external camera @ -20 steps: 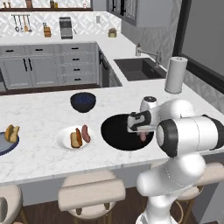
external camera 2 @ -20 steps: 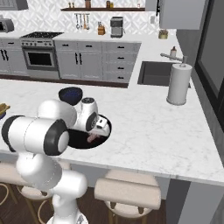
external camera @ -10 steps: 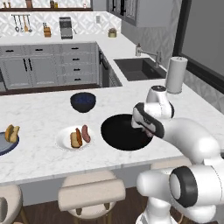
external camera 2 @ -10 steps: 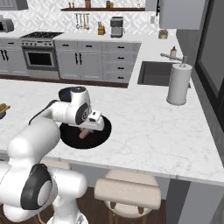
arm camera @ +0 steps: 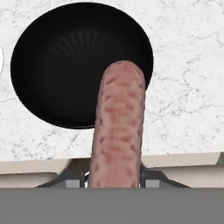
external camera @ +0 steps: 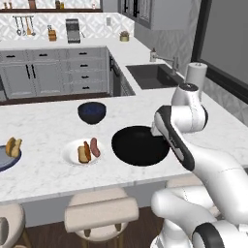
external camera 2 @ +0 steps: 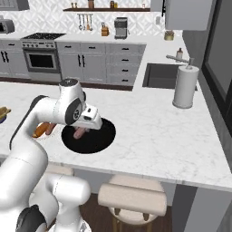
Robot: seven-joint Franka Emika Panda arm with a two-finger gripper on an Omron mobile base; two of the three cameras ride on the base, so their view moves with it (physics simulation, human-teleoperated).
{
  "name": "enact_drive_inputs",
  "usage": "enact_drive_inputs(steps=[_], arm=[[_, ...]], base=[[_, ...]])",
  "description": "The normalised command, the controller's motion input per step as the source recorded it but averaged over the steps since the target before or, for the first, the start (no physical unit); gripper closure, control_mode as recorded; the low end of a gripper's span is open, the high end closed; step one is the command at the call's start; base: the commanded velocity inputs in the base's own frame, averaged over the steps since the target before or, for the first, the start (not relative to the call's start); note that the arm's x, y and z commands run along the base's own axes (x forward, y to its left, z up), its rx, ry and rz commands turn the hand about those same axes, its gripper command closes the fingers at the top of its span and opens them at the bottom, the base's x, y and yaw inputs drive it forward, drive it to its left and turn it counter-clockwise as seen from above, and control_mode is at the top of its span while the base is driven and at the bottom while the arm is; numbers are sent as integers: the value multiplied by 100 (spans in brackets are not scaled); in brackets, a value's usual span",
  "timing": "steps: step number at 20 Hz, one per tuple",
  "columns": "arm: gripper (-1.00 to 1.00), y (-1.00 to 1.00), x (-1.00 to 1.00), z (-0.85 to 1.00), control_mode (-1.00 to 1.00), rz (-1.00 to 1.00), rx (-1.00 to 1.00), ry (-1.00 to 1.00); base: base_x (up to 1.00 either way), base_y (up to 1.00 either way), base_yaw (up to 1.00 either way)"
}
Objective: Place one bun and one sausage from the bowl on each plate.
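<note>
My gripper [external camera 2: 83, 128] is shut on a pink sausage [arm camera: 118, 127], which hangs over the wide black bowl [external camera 2: 97, 138]. In the hand view the sausage stands up between the finger tips [arm camera: 151, 179], and the bowl [arm camera: 65, 65] below it holds nothing. From the left base the bowl [external camera: 138, 147] sits mid-counter, with my arm covering the hand. Left of the bowl, the white plate [external camera: 71, 156] carries a bun [external camera: 83, 154] and a sausage [external camera: 95, 147]. At the far left edge, the dark blue-grey plate [external camera: 3, 162] holds a bun [external camera: 13, 147].
A smaller dark blue bowl [external camera: 92, 112] stands behind the white plate. A paper towel roll [external camera 2: 185, 86] and the sink [external camera 2: 163, 74] are at the back right. Stools [external camera: 101, 213] line the counter's near edge.
The arm has swung its elbow round and down. The hand has lifted the sausage a little higher over the bowl.
</note>
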Motion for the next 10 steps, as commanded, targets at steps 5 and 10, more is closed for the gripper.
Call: enact_drive_inputs(steps=[5, 10], arm=[[100, 0, 0, 0, 100, 0, 0, 0], [100, 0, 0, 0, 100, 0, 0, 0]], base=[[-85, 56, 0], [-15, 100, 0]])
